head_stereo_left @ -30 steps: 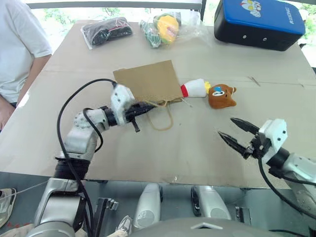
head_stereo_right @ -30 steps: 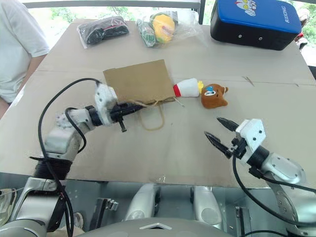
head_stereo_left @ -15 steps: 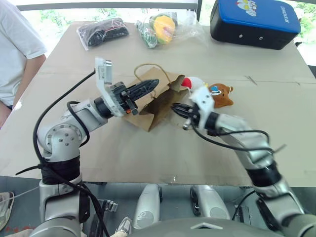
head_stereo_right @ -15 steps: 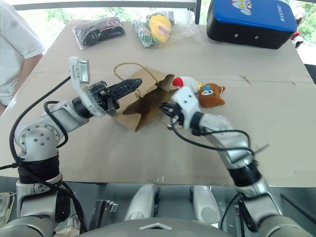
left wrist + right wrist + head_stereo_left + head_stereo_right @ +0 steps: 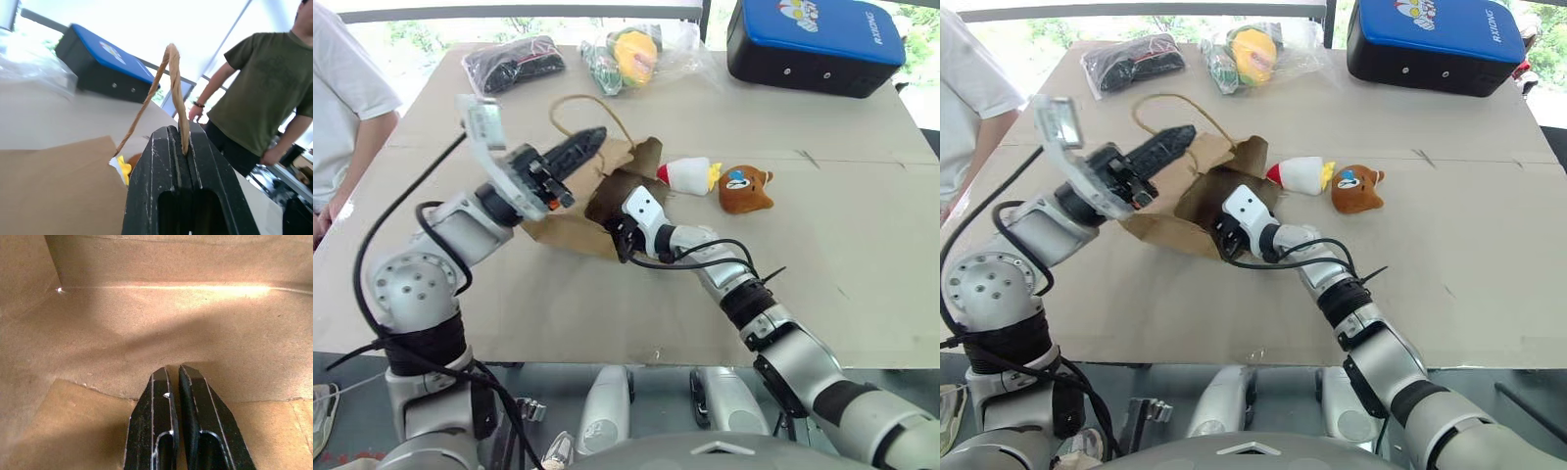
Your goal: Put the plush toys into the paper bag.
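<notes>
A cardboard-covered table [image 5: 607,304] carries everything, and we place the rest from the paper bag [image 5: 570,227] near its middle. Our left gripper [image 5: 576,150] is clamped on one twisted handle [image 5: 172,83], holding the bag's mouth up; our right gripper [image 5: 177,382], fingers closed and empty, sits inside the bag. Just beside the mouth lie the white toy [image 5: 690,175] and, past it, the brown bear head [image 5: 745,189], both still outside. We judge the toys light and squashy, best pinched across the body; the paper is thin and creases easily. A second ago the bag lay flat and the right gripper hung open, well away from it
</notes>
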